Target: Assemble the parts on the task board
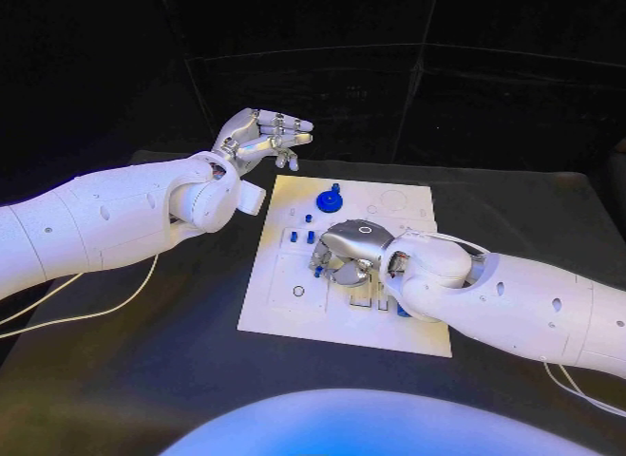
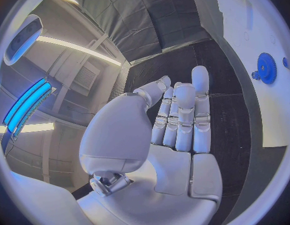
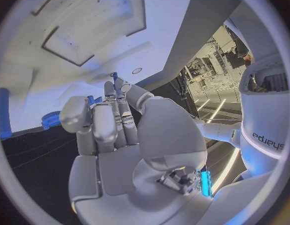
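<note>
The white task board (image 1: 278, 304) lies in the middle of the black table. A blue gear (image 1: 331, 200) stands near its far edge, also seen in the left wrist view as the gear (image 2: 267, 67). Small blue pegs (image 1: 309, 218) stand left of centre. My right hand (image 1: 351, 252) hangs low over the board's middle, fingers pointing down at it. In the right wrist view a small blue piece (image 3: 95, 99) shows between the thumb and fingers (image 3: 114, 110); whether it is pinched I cannot tell. My left hand (image 1: 265, 133) is raised beyond the board's far left corner, its fingers (image 2: 182, 115) partly curled and holding nothing.
A blue bar (image 3: 2, 112) and a round blue part (image 3: 50, 120) lie on the board (image 3: 89, 15) near my right hand. A white cable (image 1: 66, 313) trails on the table under the left arm. Black table surface surrounds the board.
</note>
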You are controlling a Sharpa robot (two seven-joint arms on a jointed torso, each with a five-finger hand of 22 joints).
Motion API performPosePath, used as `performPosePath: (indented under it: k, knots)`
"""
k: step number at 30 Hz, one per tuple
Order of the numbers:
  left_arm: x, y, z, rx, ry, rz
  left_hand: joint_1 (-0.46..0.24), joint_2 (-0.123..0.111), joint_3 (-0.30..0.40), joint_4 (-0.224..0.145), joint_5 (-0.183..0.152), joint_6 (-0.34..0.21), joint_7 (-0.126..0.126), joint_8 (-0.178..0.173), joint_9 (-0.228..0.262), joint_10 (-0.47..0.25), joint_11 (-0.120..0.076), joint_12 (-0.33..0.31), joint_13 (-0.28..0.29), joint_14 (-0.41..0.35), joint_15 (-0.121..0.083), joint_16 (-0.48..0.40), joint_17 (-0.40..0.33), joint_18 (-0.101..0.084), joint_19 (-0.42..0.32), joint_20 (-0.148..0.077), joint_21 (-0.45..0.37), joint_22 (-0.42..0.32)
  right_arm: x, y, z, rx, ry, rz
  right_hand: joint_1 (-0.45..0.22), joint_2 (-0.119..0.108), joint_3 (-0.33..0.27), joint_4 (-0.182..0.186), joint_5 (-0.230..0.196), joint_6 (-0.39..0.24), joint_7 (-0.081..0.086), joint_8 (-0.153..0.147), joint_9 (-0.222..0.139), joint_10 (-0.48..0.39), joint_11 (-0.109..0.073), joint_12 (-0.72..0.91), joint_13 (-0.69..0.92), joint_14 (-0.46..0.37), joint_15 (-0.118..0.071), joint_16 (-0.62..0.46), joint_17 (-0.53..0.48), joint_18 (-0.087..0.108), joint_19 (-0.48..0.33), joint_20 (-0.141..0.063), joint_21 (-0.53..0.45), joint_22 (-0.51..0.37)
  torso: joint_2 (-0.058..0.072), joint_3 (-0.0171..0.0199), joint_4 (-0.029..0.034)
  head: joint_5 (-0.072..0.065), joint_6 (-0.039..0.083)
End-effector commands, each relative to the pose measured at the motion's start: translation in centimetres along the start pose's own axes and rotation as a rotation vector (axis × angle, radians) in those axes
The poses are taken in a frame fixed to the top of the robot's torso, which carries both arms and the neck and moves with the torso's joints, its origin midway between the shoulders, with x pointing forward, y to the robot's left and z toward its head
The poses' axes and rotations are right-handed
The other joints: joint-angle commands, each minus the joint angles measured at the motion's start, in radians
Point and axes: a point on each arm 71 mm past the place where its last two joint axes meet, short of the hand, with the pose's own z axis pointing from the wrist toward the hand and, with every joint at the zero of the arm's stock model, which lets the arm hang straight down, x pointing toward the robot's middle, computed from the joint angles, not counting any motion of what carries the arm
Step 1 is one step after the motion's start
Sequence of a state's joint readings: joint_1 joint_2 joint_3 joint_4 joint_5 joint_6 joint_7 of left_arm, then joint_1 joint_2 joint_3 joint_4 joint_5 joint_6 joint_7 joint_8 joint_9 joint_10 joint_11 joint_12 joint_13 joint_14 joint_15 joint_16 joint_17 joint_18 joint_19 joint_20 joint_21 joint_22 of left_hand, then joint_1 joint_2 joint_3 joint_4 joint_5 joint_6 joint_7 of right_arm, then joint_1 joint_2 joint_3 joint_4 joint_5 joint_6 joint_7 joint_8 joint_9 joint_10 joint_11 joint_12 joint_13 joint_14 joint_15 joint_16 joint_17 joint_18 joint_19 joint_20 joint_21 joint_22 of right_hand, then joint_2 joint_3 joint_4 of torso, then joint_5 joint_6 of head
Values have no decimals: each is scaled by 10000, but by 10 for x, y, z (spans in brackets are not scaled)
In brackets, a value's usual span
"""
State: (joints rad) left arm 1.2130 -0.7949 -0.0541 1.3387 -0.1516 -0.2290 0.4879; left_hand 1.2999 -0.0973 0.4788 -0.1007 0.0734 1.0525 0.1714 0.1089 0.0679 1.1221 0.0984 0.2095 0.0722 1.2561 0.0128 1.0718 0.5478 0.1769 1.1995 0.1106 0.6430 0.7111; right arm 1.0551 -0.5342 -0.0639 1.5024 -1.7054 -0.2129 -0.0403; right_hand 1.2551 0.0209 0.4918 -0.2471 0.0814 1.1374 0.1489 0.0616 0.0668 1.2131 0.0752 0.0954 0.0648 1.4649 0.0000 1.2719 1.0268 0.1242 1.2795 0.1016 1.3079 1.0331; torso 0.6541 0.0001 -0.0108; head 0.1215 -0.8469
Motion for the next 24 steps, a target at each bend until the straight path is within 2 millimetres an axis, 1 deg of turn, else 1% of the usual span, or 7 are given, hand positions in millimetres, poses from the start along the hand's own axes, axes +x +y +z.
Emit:
performPosePath:
  k: [1, 8, 16, 20, 21, 24]
  knots:
    - [1, -1, 1, 59, 78, -88, 24, 37, -53, -11, -4, -44, 54, 33, -10, -11, 29, 46, -17, -80, 0, -35, -8, 63, -67, 9, -68, -12, 2, -1, 1, 100, 184, -216, -42, -111, 40, 52, 24, 11, 28, 28, 7, -36, 58, -43, -17, 214, -40, 61, -18, -138, 63, 12, 36, -26, 2, -1, 4, -5, 1]
    - [1, -1, 1, 54, 83, -91, 24, 37, -53, -11, -4, -44, 54, 33, -10, -11, 29, 46, -17, -80, 0, -35, -8, 63, -67, 9, -68, -12, 3, -1, 3, 250, 257, -404, -99, -247, 63, 149, -32, -112, 57, 13, -5, -168, 95, -116, -25, 185, -10, 35, -104, -112, -25, 39, -37, -163, 0, -5, -2, -11, -5]
    - [1, -1, 1, 43, 96, -98, 24, 37, -53, -11, -4, -44, 54, 33, -10, -11, 29, 46, -17, -80, 0, -35, -8, 63, -67, 9, -68, -12, 7, 0, 3, 247, 427, -463, -123, -305, 65, 189, -40, -154, 68, 13, -6, -220, 112, -143, -27, 179, 4, 36, -120, -110, -36, 51, -45, -176, -8, -9, 4, -21, -5]
    - [1, -1, 1, 34, 100, -100, 24, 37, -53, -11, -4, -44, 54, 33, -10, -11, 29, 46, -17, -80, 0, -35, -8, 63, -67, 9, -68, -12, 8, 0, 4, 256, 424, -467, -193, -444, 51, 276, -25, -320, 121, -3, -20, -411, 171, -235, -35, 161, 51, 22, -181, -102, -75, 85, -79, -234, -3, -6, 7, -20, -2]
    - [1, -1, 1, 27, 101, -100, 24, 37, -53, -11, -4, -44, 54, 33, -10, -11, 29, 46, -17, -80, 0, -35, -8, 63, -67, 9, -68, -12, 7, 0, 4, 269, 384, -448, -259, -556, 16, 341, -21, -447, 174, -8, -26, -631, 229, -308, -43, 141, 103, -7, -253, -88, -126, 119, -128, -320, 0, -5, 7, -17, 0]
    - [1, -1, 1, 19, 99, -99, 24, 37, -53, -11, -4, -44, 54, 33, -10, -11, 29, 46, -17, -80, 0, -35, -8, 63, -67, 9, -68, -12, 7, -1, 4, 271, 335, -398, -300, -698, -46, 412, -46, -626, 239, -8, -29, -941, 316, -324, -41, 115, 165, -37, -333, -79, -163, 176, -168, -382, -5, -5, 0, -16, 5]
